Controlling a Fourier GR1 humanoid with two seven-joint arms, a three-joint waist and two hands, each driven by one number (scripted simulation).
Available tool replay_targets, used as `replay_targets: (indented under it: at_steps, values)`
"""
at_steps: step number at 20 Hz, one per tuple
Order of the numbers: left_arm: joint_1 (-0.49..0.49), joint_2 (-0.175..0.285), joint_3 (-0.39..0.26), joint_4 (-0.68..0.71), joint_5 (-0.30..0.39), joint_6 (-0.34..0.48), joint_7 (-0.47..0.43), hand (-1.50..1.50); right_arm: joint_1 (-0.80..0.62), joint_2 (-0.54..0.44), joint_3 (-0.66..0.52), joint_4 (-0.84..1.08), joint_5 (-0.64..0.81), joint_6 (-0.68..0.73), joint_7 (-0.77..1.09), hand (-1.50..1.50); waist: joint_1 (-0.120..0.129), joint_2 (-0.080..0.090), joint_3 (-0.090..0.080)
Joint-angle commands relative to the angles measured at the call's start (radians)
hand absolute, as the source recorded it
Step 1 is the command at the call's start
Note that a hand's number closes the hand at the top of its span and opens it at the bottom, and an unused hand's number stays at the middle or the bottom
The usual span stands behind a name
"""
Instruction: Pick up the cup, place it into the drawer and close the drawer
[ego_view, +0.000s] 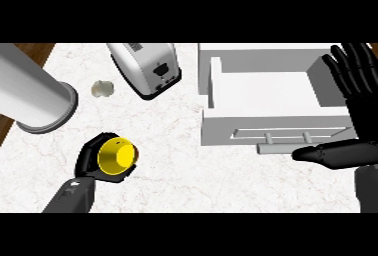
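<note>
A yellow cup (116, 156) lies on the marble counter at the lower left, its open mouth facing up at me. My left hand (94, 159) is curled round it from below and left, black fingers wrapping its rim. The white drawer (221, 131) stands pulled open at the right, its inside bare, a bar handle (284, 145) along its front. My right hand (354, 85) shows at the right edge beside the drawer, fingers straight and pointing up, thumb stretched left just below the handle.
A silver toaster (148, 67) stands at the top centre. A large grey cylinder (33, 95) lies at the left. A small pale lump (102, 88) sits between them. The counter's wooden edge (6, 135) runs along the far left.
</note>
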Motion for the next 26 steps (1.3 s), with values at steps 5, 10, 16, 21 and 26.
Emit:
replay_targets:
  at_steps: [5, 10, 16, 21, 26]
  values:
    - [-0.032, -0.04, 0.163, -0.015, 0.145, 0.045, -0.177, 1.5, 0.029, 0.01, -0.005, 0.009, -0.009, 0.009, -0.027, -1.5, -0.005, 0.0, 0.0]
    - [-0.126, -0.037, 0.1, -0.097, 0.135, -0.064, -0.054, 1.5, 0.009, 0.0, 0.006, -0.056, 0.004, -0.014, 0.04, -1.5, 0.007, -0.011, 0.003]
    - [-0.239, -0.128, 0.032, -0.252, 0.134, 0.02, 0.12, 1.5, 0.026, -0.01, -0.02, 0.038, 0.006, 0.015, -0.038, -1.5, 0.019, -0.012, 0.004]
    - [-0.326, -0.159, -0.045, -0.398, 0.118, 0.049, 0.349, 1.5, -0.014, -0.017, -0.033, 0.041, 0.0, -0.001, -0.011, -1.5, 0.025, -0.014, 0.005]
    - [-0.469, -0.17, -0.132, -0.523, 0.184, 0.183, 0.576, 1.5, 0.051, -0.003, -0.022, 0.017, 0.016, 0.004, -0.037, -1.5, 0.015, -0.017, 0.005]
